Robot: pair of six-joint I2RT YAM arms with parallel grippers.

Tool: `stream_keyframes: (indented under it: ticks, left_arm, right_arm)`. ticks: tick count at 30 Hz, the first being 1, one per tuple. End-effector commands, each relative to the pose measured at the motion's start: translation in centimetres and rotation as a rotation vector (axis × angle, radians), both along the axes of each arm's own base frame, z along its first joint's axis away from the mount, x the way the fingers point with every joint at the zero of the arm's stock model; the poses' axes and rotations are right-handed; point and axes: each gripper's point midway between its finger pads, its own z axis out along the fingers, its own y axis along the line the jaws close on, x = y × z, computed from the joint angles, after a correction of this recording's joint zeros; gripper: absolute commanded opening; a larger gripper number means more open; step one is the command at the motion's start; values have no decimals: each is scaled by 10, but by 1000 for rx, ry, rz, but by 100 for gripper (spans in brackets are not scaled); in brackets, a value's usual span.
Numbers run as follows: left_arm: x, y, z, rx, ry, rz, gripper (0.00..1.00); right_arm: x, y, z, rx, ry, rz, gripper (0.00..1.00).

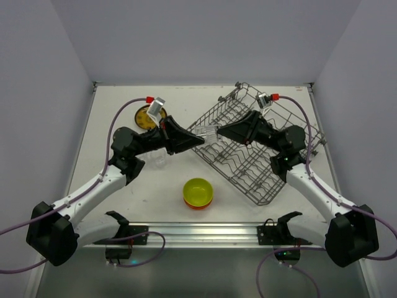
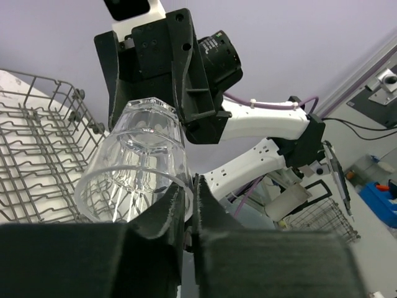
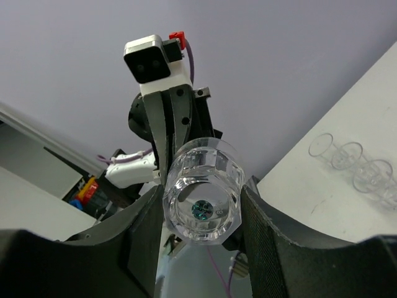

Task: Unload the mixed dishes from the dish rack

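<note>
1. Left gripper fills the bottom of its own wrist view: the dark padded fingers stand with a narrow gap, and the rim of a clear glass runs into that gap, pinched there.
2. That glass lies on its side in the air, mouth towards the left arm and thick base towards the right.
3. Right gripper has the base end, a finger pressed against each side at 3 and 9 o'clock.
4. Seen from above, both arms meet over the middle of the table, with the glass bridging them.
5. At about 3 o'clock from the glass, the grey wire dish rack sits skewed on the table, under the right arm.
6. At 6 o'clock, a yellow-green bowl nests in an orange bowl.
7. At 10 o'clock, a brown-and-yellow plate lies flat, partly hidden by the left wrist.
8. A row of small clear glasses stands on the table, beyond the left arm in the right wrist view.
</note>
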Motion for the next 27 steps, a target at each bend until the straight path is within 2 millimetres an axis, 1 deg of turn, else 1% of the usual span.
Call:
stream_keyframes:
  ticks: [1, 2, 3, 4, 5, 6, 7, 8, 9, 10, 11, 12, 13, 14, 15, 16, 17, 18, 19, 20, 22, 23, 24, 25, 26, 27]
  left_arm:
    - [-6, -2, 31, -52, -106, -7, 0]
    - [-4, -2, 32, -45, -109, 1, 0]
    - [1, -2, 23, 6, -61, 21, 0]
    - [14, -1, 19, 48, -88, 101, 0]
    - [23, 4, 38, 65, -116, 180, 0]
    - [57, 16, 4, 233, -34, 368, 0]
    - [73, 30, -5, 324, 1, 487, 0]
    - [93, 48, 10, 387, 26, 634, 0]
    - [117, 97, -32, 615, 148, 872, 0]
    - [125, 122, -38, 698, 187, 972, 0]
    - [129, 150, -51, 823, 266, 1053, 0]
    - [143, 196, -57, 877, 319, 1186, 0]
    - [147, 221, -64, 916, 350, 1233, 0]
    - [149, 245, -75, 956, 396, 1282, 0]
    - [150, 288, -84, 975, 461, 1360, 0]
    - [151, 305, -90, 975, 487, 1372, 0]
    - [154, 314, -107, 990, 532, 1348, 0]
    - [156, 327, -117, 981, 573, 1316, 0]
    - [158, 329, -127, 997, 602, 1290, 0]
    - [164, 329, -147, 1045, 661, 1248, 0]
    - [171, 325, -169, 1092, 692, 1172, 0]
    - [178, 321, -191, 1118, 734, 1102, 0]
    - [178, 316, -202, 1133, 766, 1048, 0]
    - [182, 315, -207, 1143, 780, 1030, 0]
    - [183, 316, -227, 1180, 833, 998, 0]
    - [183, 320, -234, 1213, 852, 997, 0]
  right_arm:
    - [-10, 2, 21, 33, -103, 25, 34]
    - [-9, 1, 21, 30, -118, 8, 47]
    - [-5, -1, 15, 13, -100, -14, 69]
    - [-6, -4, 17, 6, -103, -40, 99]
    - [8, -9, -7, -78, -21, -97, 99]
    - [24, -17, -7, -115, 5, -201, 99]
    - [36, -29, -14, -214, -28, -323, 99]
    - [46, -47, -60, -379, 167, -432, 99]
    - [73, -80, -58, -440, 194, -676, 99]
    - [76, -96, -68, -515, 195, -753, 99]
    - [75, -115, -78, -562, 223, -811, 99]
    - [74, -123, -79, -578, 216, -835, 99]
    - [72, -128, -82, -599, 204, -834, 99]
    - [68, -136, -83, -608, 207, -846, 99]
    - [65, -138, -86, -623, 202, -843, 99]
    - [63, -140, -89, -653, 177, -838, 99]
    - [60, -140, -93, -675, 180, -827, 99]
    - [59, -141, -96, -695, 174, -822, 99]
    - [58, -141, -101, -723, 158, -805, 99]
    - [56, -141, -106, -743, 164, -796, 99]
    - [56, -141, -113, -777, 153, -778, 99]
    - [55, -140, -116, -785, 150, -764, 99]
    - [54, -140, -123, -799, 153, -756, 99]
    - [54, -141, -126, -813, 147, -755, 99]
    - [55, -143, -129, -819, 150, -761, 99]
    - [55, -143, -132, -825, 153, -758, 99]
